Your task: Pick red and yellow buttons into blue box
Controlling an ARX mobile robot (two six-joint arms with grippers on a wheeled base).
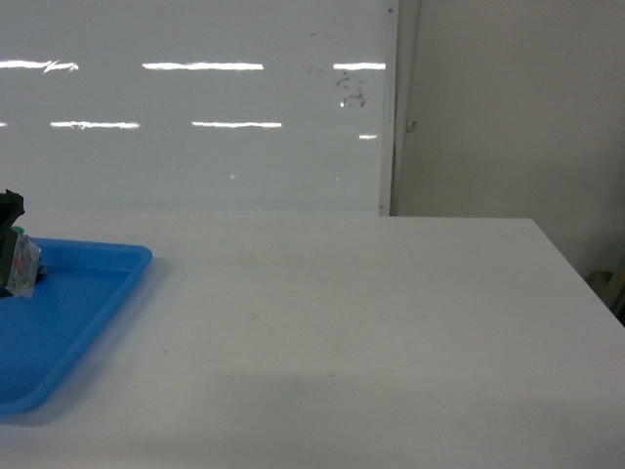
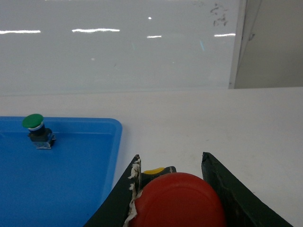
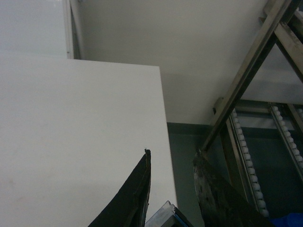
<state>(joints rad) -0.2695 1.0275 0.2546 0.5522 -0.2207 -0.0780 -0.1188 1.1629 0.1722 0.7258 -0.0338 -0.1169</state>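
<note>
From my head camera I see the white table (image 1: 371, 322) and the blue box (image 1: 68, 313) at its left side. Something dark and a small clear-and-black block (image 1: 23, 266) sit at the box's far left edge, cut off by the frame. I think it is a switch, but I cannot tell which. The dark thing is the tip of my left pincer.

From my left wrist camera, my left pincer (image 2: 177, 189) is pinching the red button (image 2: 177, 203). Its dark jaws sit tight on both sides of the big red cap. A bit of yellow (image 2: 154, 170) peeks out just behind the cap. It may be the yellow button, but I cannot be sure. The pincer is over the table, just right of the blue box (image 2: 71, 165). A green button (image 2: 35, 130) stands upright in the box near its far wall.

To do this well, I should keep my grip firm, move left over the box's rim, and let go over bare blue floor, away from the green button.

From my right wrist camera, my right pincer (image 3: 173, 189) is nearly closed with a silver-and-blue thing between its jaws. It hangs by the table's right edge, far from the box. A metal rack (image 3: 255, 94) stands past the table.
</note>
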